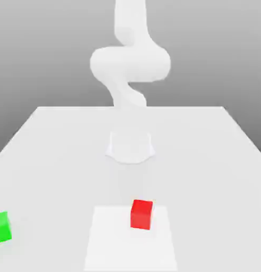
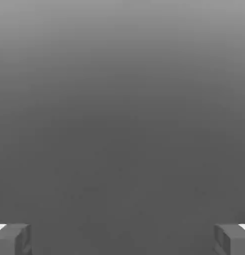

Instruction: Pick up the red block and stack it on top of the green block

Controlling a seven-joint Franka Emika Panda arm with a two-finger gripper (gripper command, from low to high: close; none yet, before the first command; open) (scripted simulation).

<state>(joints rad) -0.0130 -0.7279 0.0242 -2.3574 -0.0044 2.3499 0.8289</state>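
The red block (image 1: pixel 141 214) sits on the white table (image 1: pixel 207 159) near its front, slightly toward the exterior view's right of centre. The green block (image 1: pixel 1 227) rests at the exterior view's far left edge, well apart from the red one. In the hand view my gripper (image 2: pixel 122 240) is open, its grey fingertips (image 2: pixel 12 238) standing wide apart with nothing between them, facing a plain grey backdrop. The white arm (image 1: pixel 130 61) rises behind both blocks, bent over high above the table.
The arm's round base (image 1: pixel 130 146) stands mid-table behind the red block. A paler square patch (image 1: pixel 116 244) lies on the table's front, and the red block rests near the middle of its far edge. The table's edges slant outward on both sides.
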